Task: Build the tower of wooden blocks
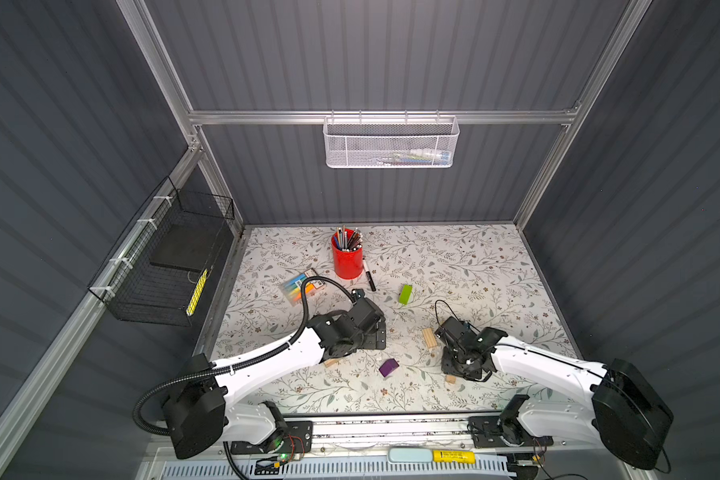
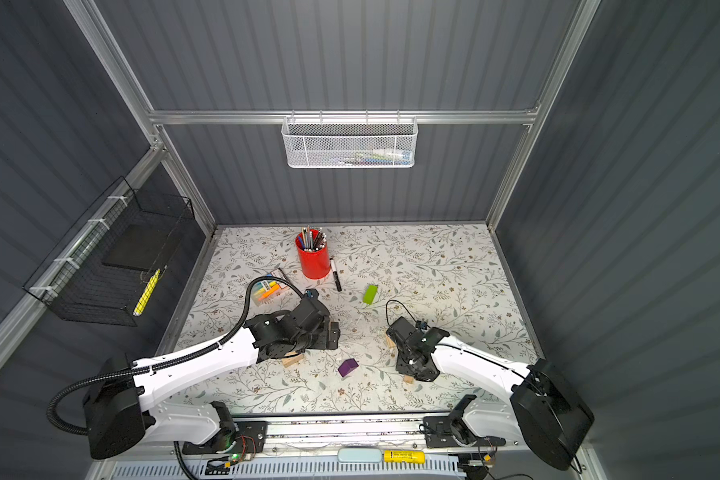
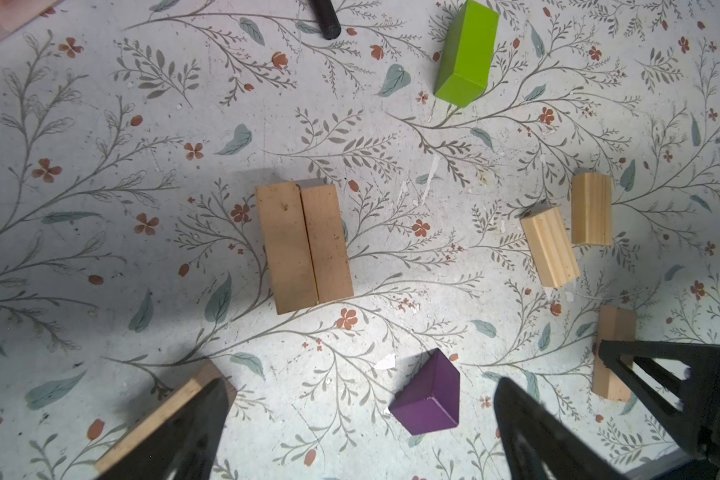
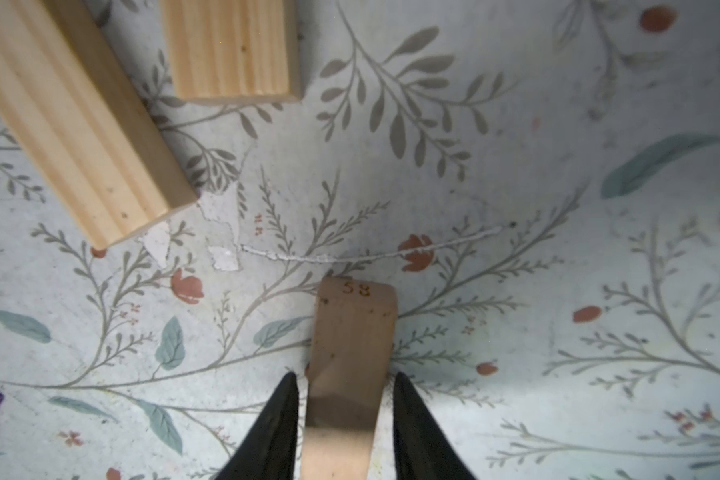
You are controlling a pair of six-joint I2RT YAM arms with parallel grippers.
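Observation:
No tower stands. Two tan wood blocks lie side by side on the floral table, below and ahead of my left gripper, which hangs open and empty. A purple block lies between its fingers' spread, lower down, and another wood block lies partly under one finger. The lime-green block lies farther back. Two pale blocks lie beside my right gripper. Its jaws stand close on either side of a wood block marked 58, with thin strips of table showing between.
A red pencil cup stands at the back centre with a black marker beside it. A pack of highlighters lies behind the left arm. A black wire basket hangs on the left wall, a white one on the back wall.

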